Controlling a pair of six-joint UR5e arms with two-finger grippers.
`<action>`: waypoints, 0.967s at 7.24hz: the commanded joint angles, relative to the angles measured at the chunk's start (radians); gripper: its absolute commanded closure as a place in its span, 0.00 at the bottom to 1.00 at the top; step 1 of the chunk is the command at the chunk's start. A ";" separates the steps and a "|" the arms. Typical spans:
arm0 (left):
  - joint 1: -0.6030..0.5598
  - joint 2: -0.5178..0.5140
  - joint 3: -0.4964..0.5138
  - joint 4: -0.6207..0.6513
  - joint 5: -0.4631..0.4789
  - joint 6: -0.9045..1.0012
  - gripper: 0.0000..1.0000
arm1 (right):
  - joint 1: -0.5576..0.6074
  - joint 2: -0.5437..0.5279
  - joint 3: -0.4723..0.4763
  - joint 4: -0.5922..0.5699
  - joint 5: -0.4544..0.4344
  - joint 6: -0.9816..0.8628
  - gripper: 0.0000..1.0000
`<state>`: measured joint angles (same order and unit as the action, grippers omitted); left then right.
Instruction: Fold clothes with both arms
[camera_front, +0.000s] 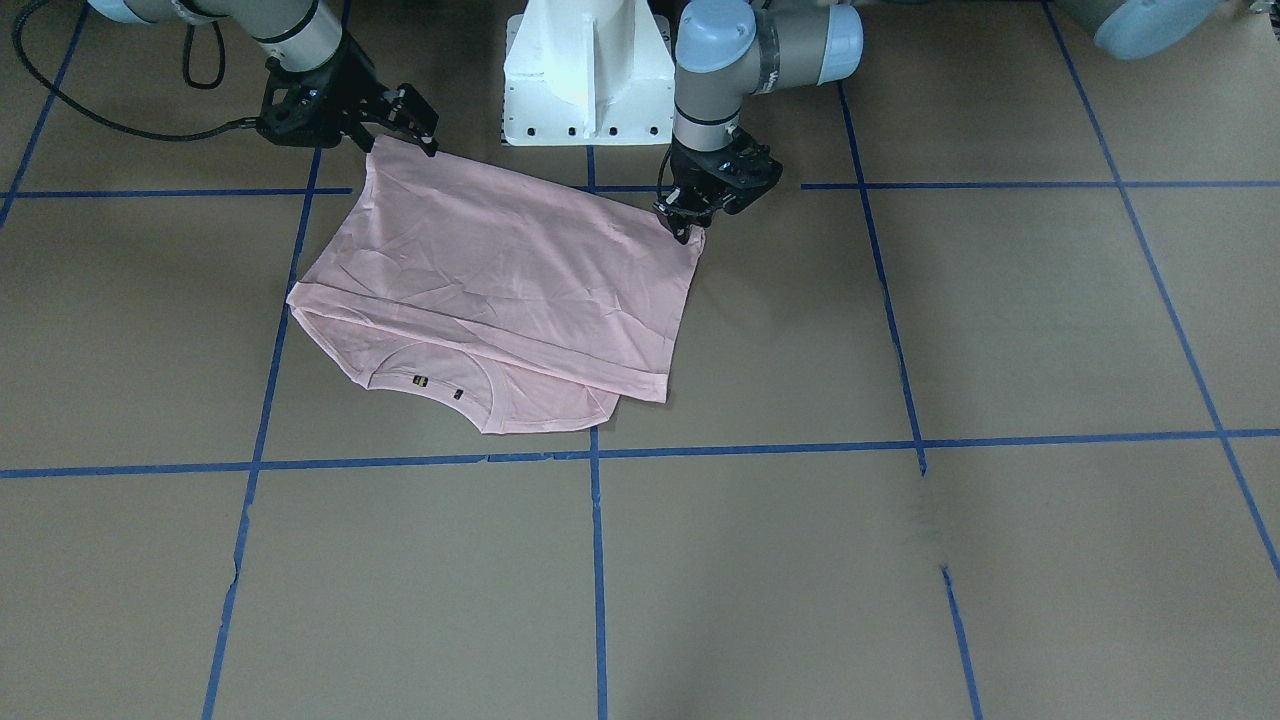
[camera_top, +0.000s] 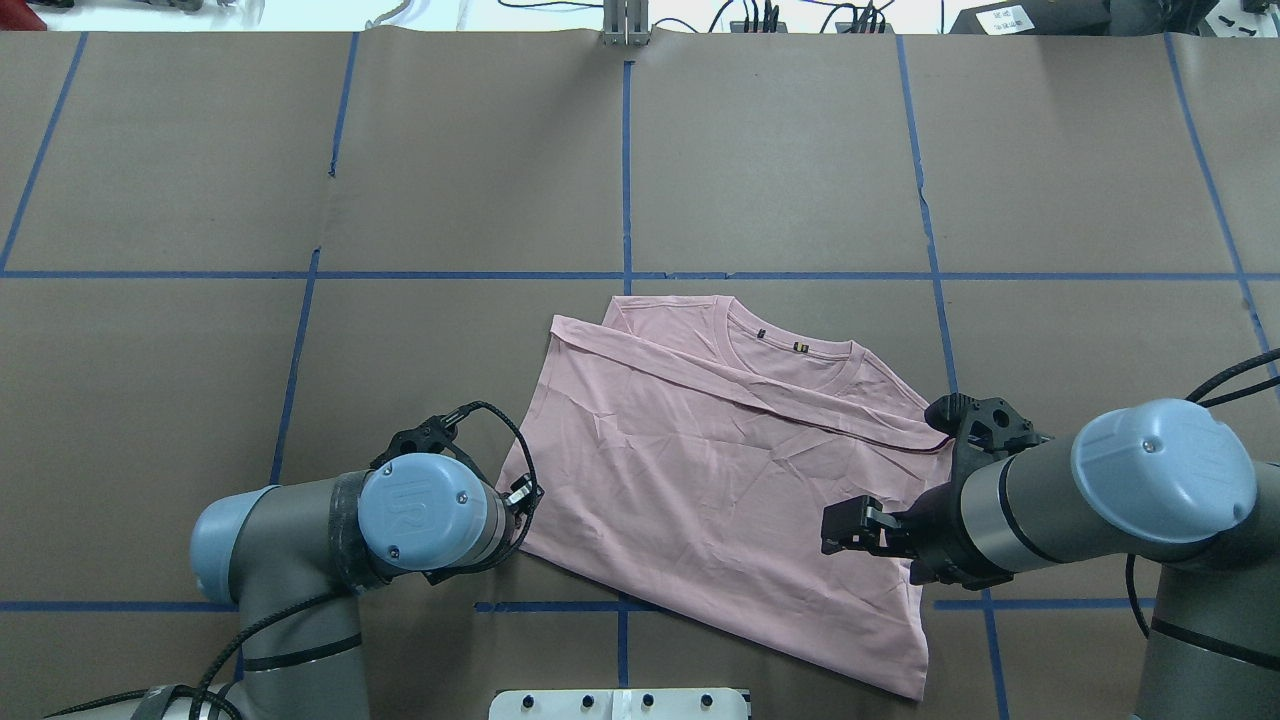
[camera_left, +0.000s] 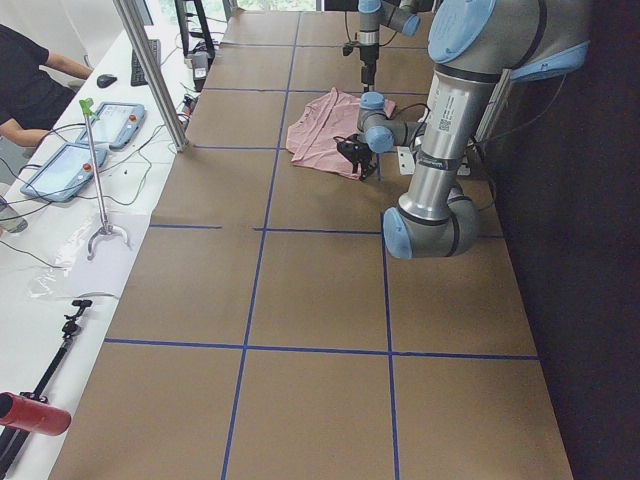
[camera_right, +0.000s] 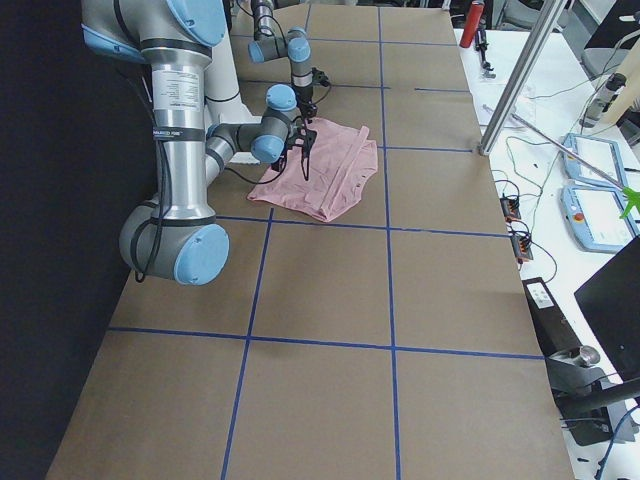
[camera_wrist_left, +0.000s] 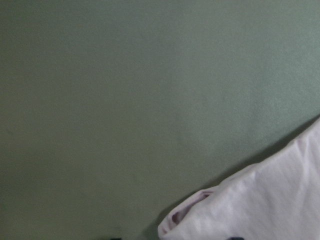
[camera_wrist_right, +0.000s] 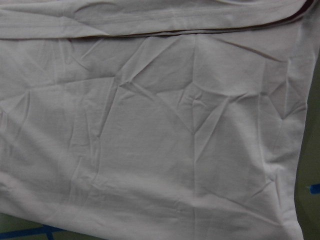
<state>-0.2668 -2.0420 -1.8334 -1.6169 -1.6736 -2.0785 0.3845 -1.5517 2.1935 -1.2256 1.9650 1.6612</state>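
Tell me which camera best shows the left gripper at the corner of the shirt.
The front-facing view: the left gripper shows unblocked at the pink T-shirt corner, though the state of its jaws stays unclear. Overhead, its own wrist hides it. Both side views show it small. Its wrist camera shows mostly bare table.

The pale pink fabric T-shirt is laid on the brown paper-covered table before the white pedestal base, collar on the far side. Its base-side corners are flanked by the black two-finger left gripper and right gripper.
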 joint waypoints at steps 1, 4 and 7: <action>-0.002 -0.001 -0.010 0.000 0.000 0.003 1.00 | 0.001 -0.001 -0.001 0.000 0.000 0.000 0.00; -0.040 -0.006 -0.017 0.000 -0.003 0.015 1.00 | 0.001 -0.004 -0.003 0.000 0.000 0.000 0.00; -0.135 -0.003 0.003 0.000 0.017 0.084 1.00 | 0.017 0.001 -0.001 0.000 0.002 0.000 0.00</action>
<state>-0.3578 -2.0456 -1.8422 -1.6174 -1.6692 -2.0385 0.3920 -1.5530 2.1914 -1.2257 1.9654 1.6613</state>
